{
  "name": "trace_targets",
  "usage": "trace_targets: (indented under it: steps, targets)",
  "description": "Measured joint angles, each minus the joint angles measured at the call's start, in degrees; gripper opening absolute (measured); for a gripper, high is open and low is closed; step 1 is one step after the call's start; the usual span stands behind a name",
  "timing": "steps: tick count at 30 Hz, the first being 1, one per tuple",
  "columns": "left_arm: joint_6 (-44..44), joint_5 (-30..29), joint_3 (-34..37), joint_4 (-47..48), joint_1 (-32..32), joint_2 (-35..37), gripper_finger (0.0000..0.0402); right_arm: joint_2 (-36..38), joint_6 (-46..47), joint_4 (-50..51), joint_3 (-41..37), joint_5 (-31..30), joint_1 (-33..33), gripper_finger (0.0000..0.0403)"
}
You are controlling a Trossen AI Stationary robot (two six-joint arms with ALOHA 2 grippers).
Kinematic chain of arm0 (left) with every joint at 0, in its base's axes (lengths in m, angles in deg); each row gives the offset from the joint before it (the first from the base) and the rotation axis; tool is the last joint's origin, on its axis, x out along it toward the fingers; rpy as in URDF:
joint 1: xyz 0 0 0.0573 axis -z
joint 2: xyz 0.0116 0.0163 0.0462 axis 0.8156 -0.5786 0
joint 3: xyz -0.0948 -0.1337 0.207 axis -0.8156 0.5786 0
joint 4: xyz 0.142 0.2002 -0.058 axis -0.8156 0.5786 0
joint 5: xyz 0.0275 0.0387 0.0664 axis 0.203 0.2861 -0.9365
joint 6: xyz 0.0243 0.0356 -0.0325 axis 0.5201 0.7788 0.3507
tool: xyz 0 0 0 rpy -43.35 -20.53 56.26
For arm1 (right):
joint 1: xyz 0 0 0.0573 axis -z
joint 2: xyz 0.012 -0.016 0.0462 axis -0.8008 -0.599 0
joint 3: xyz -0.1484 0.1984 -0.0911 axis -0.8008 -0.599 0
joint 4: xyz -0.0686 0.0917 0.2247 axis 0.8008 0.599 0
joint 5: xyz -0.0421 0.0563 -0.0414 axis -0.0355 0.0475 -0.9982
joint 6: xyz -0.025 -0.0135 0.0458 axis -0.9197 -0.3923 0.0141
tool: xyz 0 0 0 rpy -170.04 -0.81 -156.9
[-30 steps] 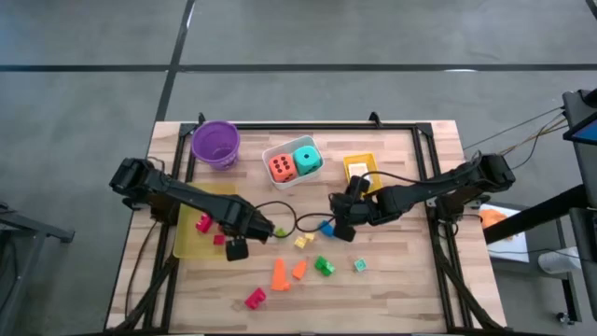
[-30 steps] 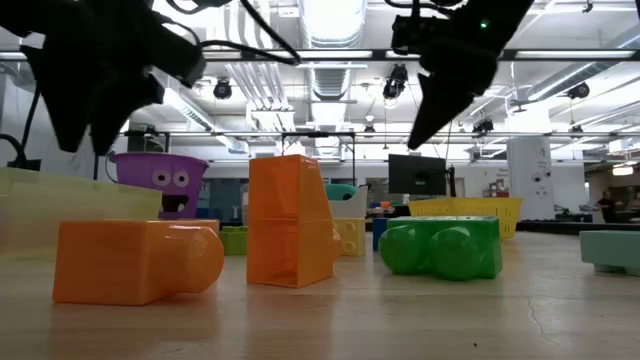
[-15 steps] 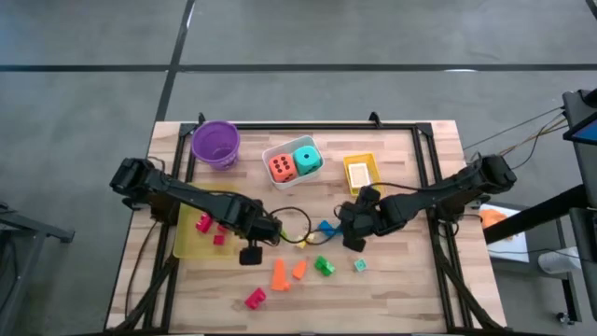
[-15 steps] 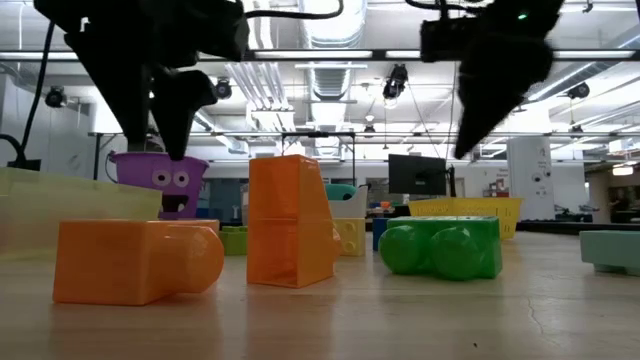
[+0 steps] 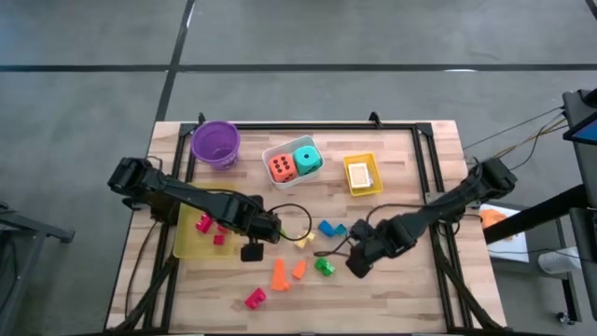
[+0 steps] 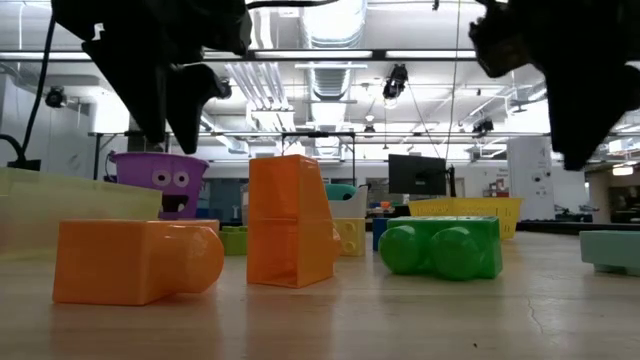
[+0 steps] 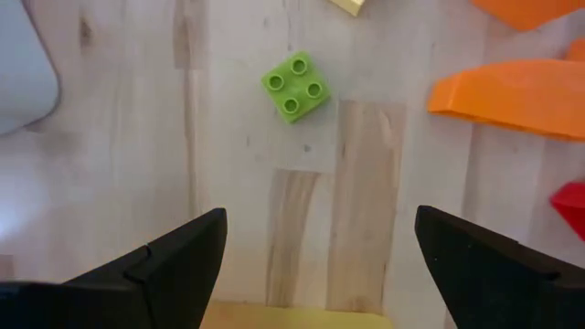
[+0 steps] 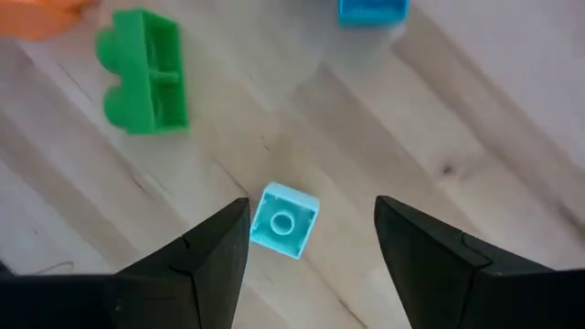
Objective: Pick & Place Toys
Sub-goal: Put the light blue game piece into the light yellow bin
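Toys lie scattered on the desk [image 5: 410, 154] in the high view, both arms reaching among them. Low view: an orange block [image 6: 292, 222] stands beside a green block [image 6: 440, 248]. Left wrist view: the left gripper [image 7: 315, 251], fingers wide and empty, hovers near a lime block [image 7: 296, 86]. Right wrist view: the right gripper [image 8: 313, 242], fingers apart, hangs over a pale teal block [image 8: 283, 220].

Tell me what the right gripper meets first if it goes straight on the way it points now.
Most likely the small light-blue block: it lies between the right gripper's open fingers in the wrist view, with bare table around it. Height above it is unclear.
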Motion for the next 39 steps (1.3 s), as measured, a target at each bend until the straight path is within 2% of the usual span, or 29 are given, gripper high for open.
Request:
trace_targets:
  steps: [8,15,22,30,39]
  targets:
    - [1.82,-2.89,-0.02,-0.63,0.00,0.12,0.0356,-9.23,7.81,-0.66,1.72,-2.63,-5.02,0.0233]
    - [2.95,-2.90,-0.02,-0.17,-0.02,1.09,0.0356,-15.08,9.54,1.29,6.57,-4.45,-6.61,0.0233]
    - [2.95,-2.92,-0.02,0.25,-0.04,1.53,0.0356,-20.05,11.18,13.59,11.79,-4.92,-7.15,0.0233]
    - [2.93,-2.90,-0.02,0.21,-0.07,1.53,0.0356,-24.48,6.54,13.63,15.19,-4.52,-7.50,0.0233]
    - [2.91,-2.90,-0.02,0.20,-0.07,1.53,0.0356,-24.52,4.68,12.93,14.71,-4.68,-8.06,0.0225]
